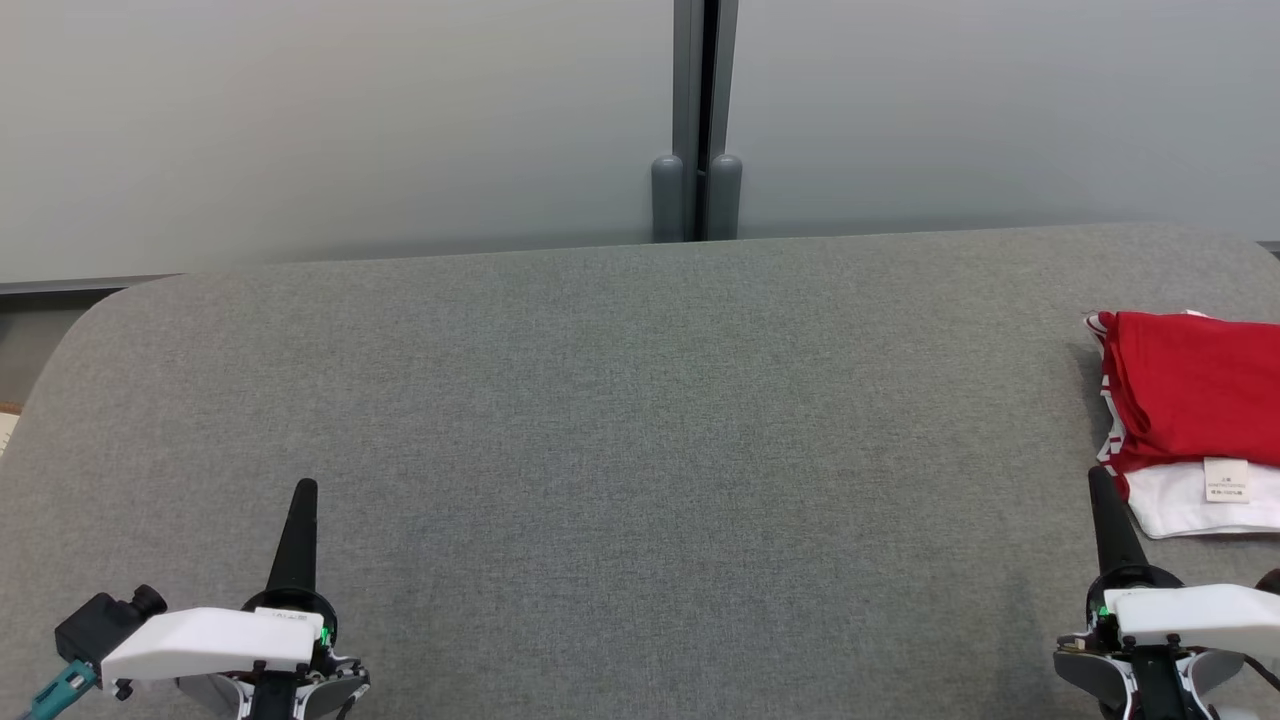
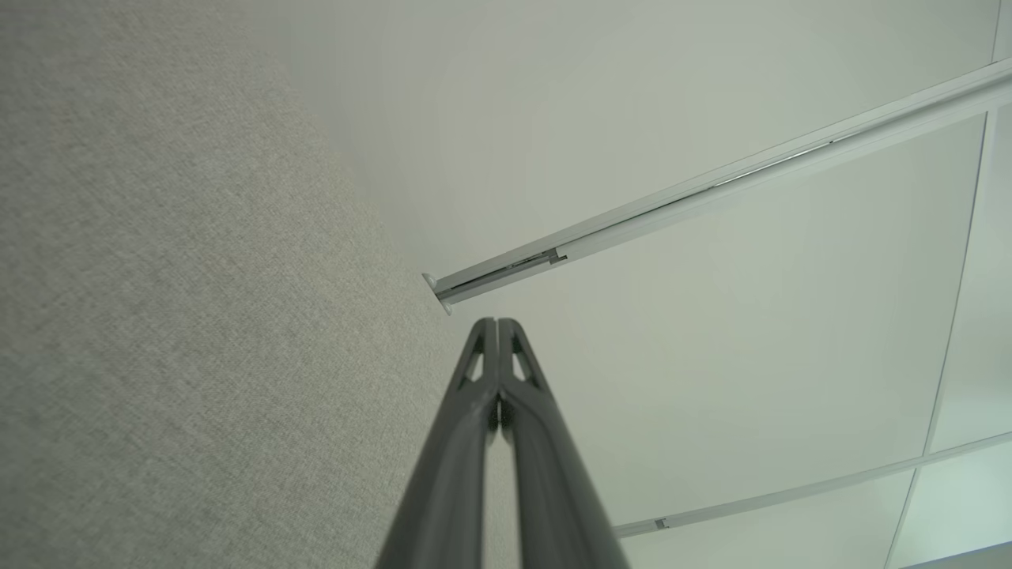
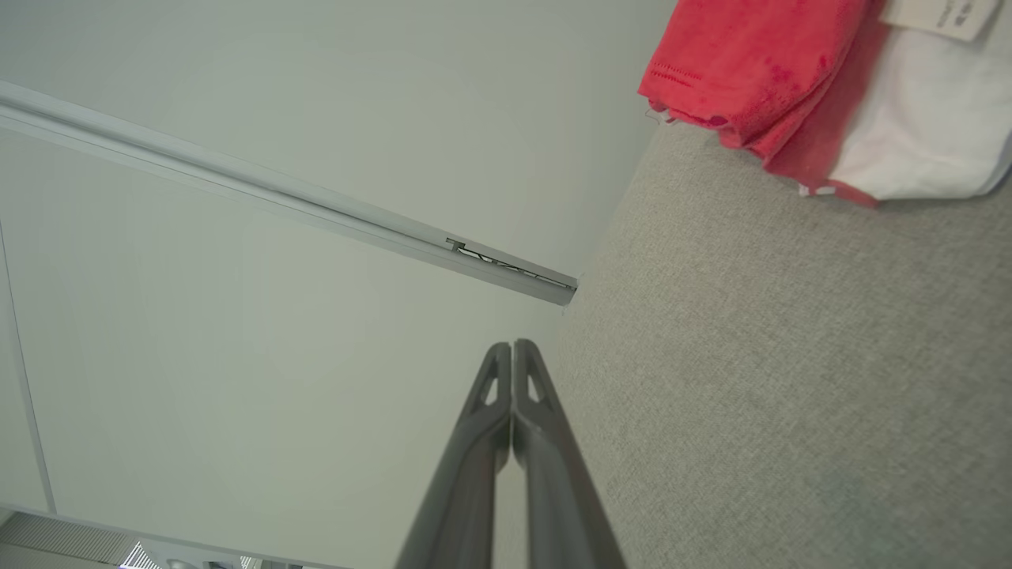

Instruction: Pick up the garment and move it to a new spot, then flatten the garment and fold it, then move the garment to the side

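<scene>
Garment (image 1: 1190, 390) lies folded at the far-right side of the bench (image 1: 620, 420), red layer on top w/ a white layer showing under its near edge. Its right part is cut off by the head view's edge. A small white label (image 1: 1227, 480) sits on the white part, printed text too small to read. In the right wrist view the garment (image 3: 751, 55) shows as a stacked red fold over white, resting flat on the grey fabric.

Left gripper (image 1: 304, 490) is at the near-left of the bench, fingers pointing to the far side. Left wrist view shows the gripper (image 2: 496, 324) w/ both fingers pressed together, nothing btwn them.

Right gripper (image 1: 1098, 475) is at the near-right, tip just beside the garment's near-left corner in the head view. In its wrist view the gripper (image 3: 512, 346) is also closed tight on nothing, and bare grey fabric separates it from the garment, so no contact.

Middle of the bench is plain grey cloth. Beyond the far edge stands a pale wall (image 1: 350, 120) w/ a grey vertical post (image 1: 697, 120) at centre.
</scene>
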